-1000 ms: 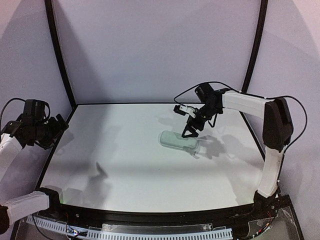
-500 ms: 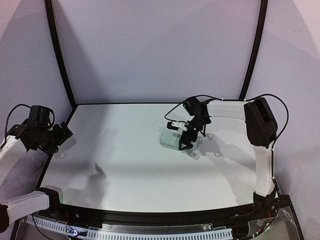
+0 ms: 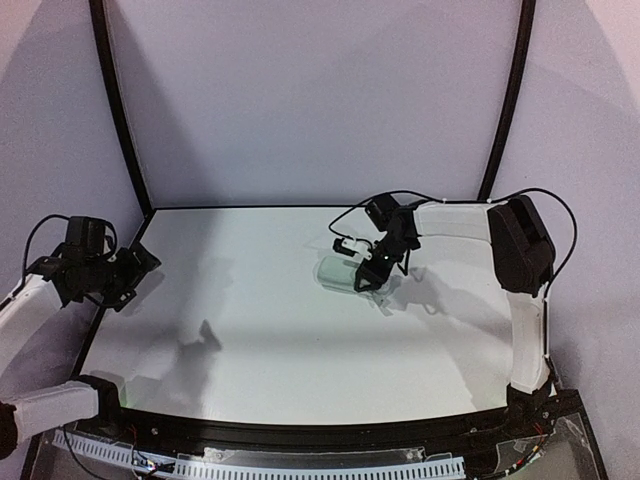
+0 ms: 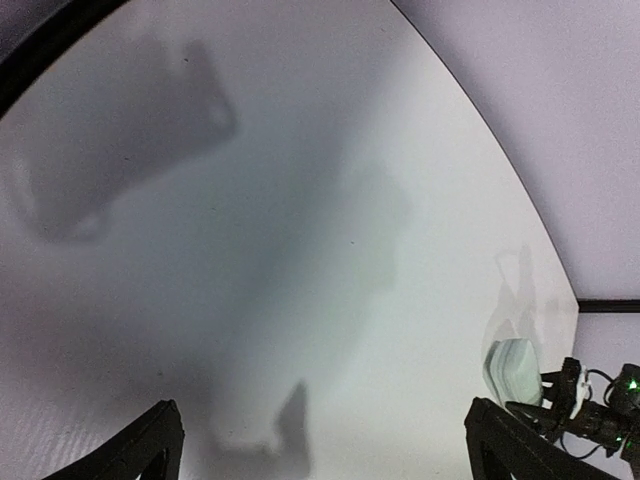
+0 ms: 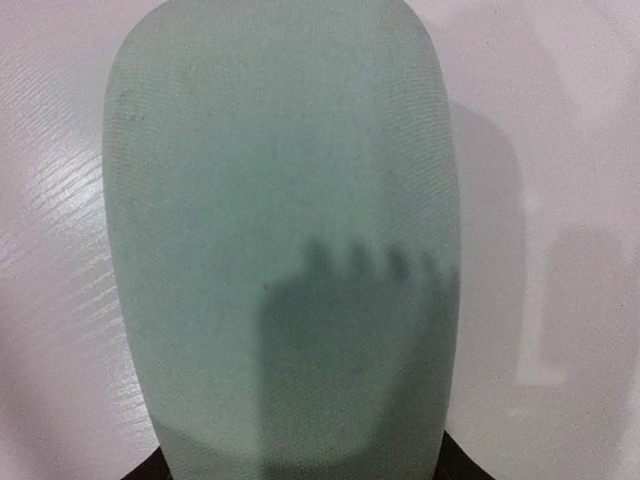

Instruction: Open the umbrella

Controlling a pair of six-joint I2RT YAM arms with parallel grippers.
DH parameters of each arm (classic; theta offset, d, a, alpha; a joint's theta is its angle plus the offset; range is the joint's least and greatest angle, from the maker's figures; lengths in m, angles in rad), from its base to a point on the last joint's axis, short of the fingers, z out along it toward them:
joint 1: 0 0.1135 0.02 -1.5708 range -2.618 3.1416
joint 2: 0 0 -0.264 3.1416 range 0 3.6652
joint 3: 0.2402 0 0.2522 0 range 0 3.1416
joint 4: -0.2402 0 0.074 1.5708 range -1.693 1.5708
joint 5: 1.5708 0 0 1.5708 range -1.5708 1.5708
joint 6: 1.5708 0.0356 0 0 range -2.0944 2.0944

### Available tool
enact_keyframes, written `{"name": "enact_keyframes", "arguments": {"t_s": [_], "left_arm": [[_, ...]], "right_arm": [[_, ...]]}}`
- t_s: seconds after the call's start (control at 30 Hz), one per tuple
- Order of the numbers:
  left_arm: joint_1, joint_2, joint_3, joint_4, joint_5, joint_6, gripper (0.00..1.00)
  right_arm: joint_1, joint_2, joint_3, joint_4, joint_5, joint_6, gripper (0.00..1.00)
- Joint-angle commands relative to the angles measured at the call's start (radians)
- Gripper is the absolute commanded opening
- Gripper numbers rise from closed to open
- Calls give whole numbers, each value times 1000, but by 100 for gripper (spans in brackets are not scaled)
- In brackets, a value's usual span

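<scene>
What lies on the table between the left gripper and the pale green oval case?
Nothing. From the left gripper to the oval case the table is bare but for shadows; the top view shows it.

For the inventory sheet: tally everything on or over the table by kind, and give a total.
Robot arms: 2 (left arm, right arm)
Pale green oval case: 1
Total: 3
</scene>
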Motion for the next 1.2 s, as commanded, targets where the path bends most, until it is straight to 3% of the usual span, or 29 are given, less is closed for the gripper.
{"name": "enact_keyframes", "arguments": {"t_s": [0.0,0.2,0.33,0.5,0.9,1.17], "left_arm": [[-53,47,-12,219,101,-73,100],[-277,201,76,471,87,-125,100],[-407,359,211,566,65,-127,100],[-535,491,347,633,49,-94,100],[-621,587,394,673,-9,-87,100],[-639,675,419,774,49,-135,100]], "right_arm": [[44,-149,-62,162,-49,208,48],[91,-360,-207,437,-122,636,43],[163,-452,-292,561,-128,728,43],[220,-475,-268,532,-90,782,43],[267,-453,-210,580,-92,881,41],[282,-427,-179,570,-110,879,41]]}}
